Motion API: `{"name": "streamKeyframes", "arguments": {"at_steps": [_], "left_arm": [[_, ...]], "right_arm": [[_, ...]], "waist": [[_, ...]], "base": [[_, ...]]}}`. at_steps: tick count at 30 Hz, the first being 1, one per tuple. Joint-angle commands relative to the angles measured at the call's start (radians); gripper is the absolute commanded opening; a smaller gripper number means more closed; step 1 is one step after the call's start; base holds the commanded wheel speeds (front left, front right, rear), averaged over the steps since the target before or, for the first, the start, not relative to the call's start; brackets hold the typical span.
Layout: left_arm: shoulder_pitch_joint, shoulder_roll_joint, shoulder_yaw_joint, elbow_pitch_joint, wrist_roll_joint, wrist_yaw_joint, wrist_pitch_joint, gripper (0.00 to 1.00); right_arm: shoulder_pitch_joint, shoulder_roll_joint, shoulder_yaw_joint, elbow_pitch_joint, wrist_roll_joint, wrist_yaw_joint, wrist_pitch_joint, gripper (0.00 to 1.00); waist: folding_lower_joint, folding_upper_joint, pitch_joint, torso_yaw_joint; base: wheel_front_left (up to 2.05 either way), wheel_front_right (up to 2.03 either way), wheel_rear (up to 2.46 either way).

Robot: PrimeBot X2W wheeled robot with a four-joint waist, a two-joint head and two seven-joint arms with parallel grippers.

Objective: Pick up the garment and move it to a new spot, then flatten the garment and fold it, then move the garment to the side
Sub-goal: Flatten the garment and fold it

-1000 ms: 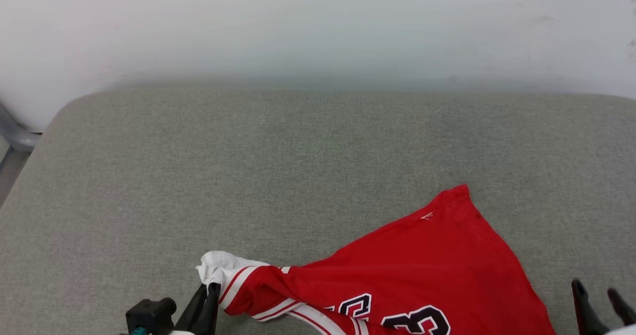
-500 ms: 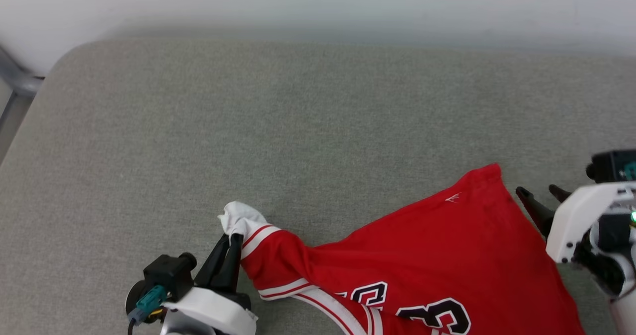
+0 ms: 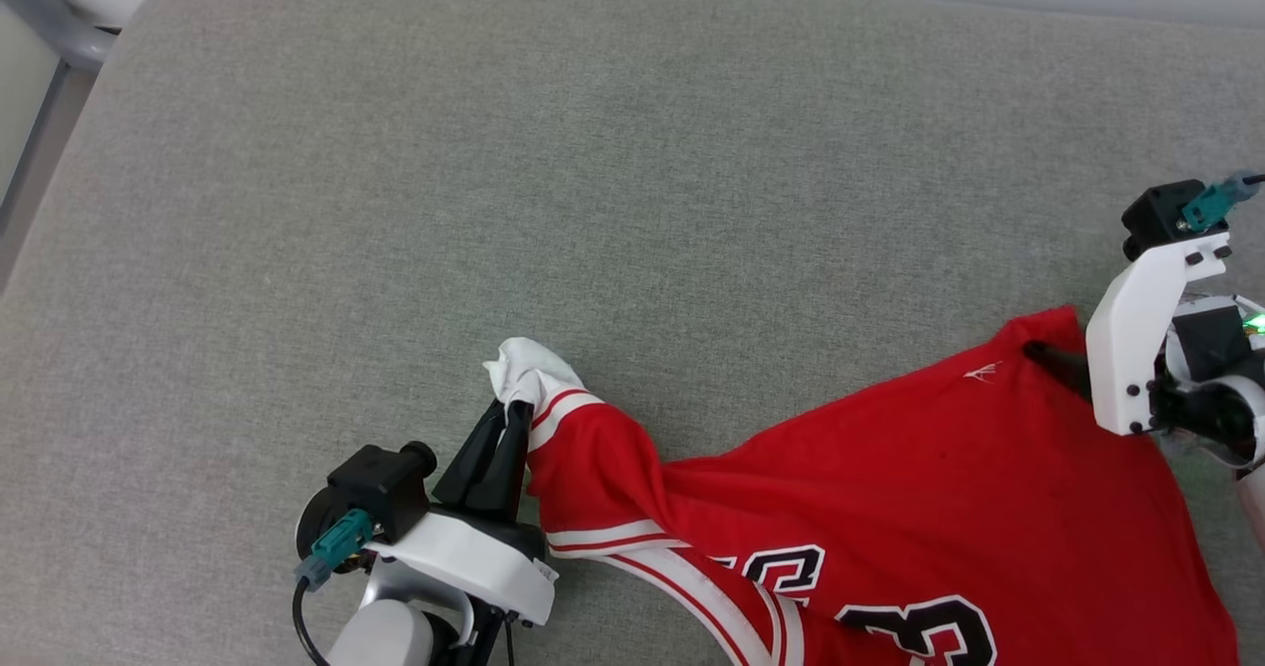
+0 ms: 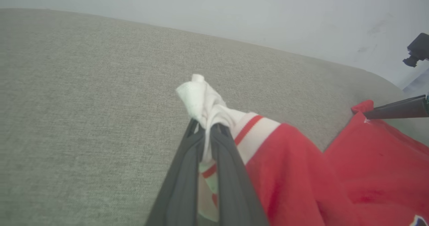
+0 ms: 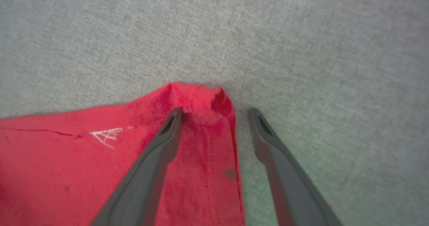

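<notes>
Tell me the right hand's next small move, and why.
Probably close the right hand: it is open, astride the red corner of the garment, while the left hand is shut on the white-trimmed end, so both ends would be held for spreading.

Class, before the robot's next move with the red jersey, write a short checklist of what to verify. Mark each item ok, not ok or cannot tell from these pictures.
1. left gripper shut on the white bunched end of the garment: ok.
2. right gripper open, ready to close: ok.
3. red corner lies between the right gripper's fingers: ok; one finger is over the fabric, the other over the grey cushion.
4. Right fingers low enough to pinch the fabric: cannot tell.
5. Garment lying flat: not ok; it is twisted and creased near the left gripper.
</notes>
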Motion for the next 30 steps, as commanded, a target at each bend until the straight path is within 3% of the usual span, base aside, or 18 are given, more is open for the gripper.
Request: {"name": "streamKeyframes", "arguments": {"at_steps": [1, 2, 3, 4, 11, 18, 30], "left_arm": [[-0.01, -0.003, 0.005, -0.004, -0.002, -0.001, -0.007, 0.0], [-0.01, -0.004, 0.008, -0.006, -0.002, -0.001, -0.007, 0.0], [-0.009, -0.005, 0.011, -0.008, -0.002, -0.002, -0.007, 0.0], [-0.007, -0.006, 0.014, -0.009, -0.001, -0.002, -0.007, 0.0], [0.005, -0.005, 0.022, -0.003, -0.001, -0.003, -0.007, 0.0], [-0.041, 0.033, 0.028, 0.02, -0.005, -0.004, -0.006, 0.0], [-0.368, 0.148, 0.059, 0.074, 0.018, -0.002, 0.075, 0.0]], "right_arm": [[0.055, 0.021, 0.049, 0.056, 0.028, 0.001, 0.057, 1.0], [0.058, 0.022, 0.063, 0.072, 0.039, 0.002, 0.08, 1.0], [0.061, 0.022, 0.076, 0.082, 0.052, 0.002, 0.097, 0.4], [0.062, 0.024, 0.083, 0.087, 0.066, 0.002, 0.102, 0.0], [0.005, 0.001, 0.091, 0.086, 0.098, 0.0, 0.078, 0.0], [-0.072, -0.018, 0.048, 0.037, 0.126, 0.0, -0.07, 0.0], [-0.195, 0.052, -0.059, 0.052, -0.001, 0.0, -0.326, 0.0]], "waist": [[-0.0001, 0.0, 0.008, 0.006], [-0.0001, 0.0, 0.009, 0.007], [-0.0001, 0.0, 0.009, 0.007], [-0.0001, 0.0, 0.009, 0.007], [-0.0001, 0.0, -0.008, 0.0], [-0.0001, 0.0, -0.06, -0.023], [-0.0001, 0.0, -0.112, -0.132]], "base": [[0.0, 0.0, 0.0], [0.0, 0.0, 0.0], [0.0, 0.0, 0.0], [0.0, 0.0, 0.0], [0.0, 0.0, 0.0], [0.0, 0.0, 0.0], [0.0, 0.0, 0.0]]}}
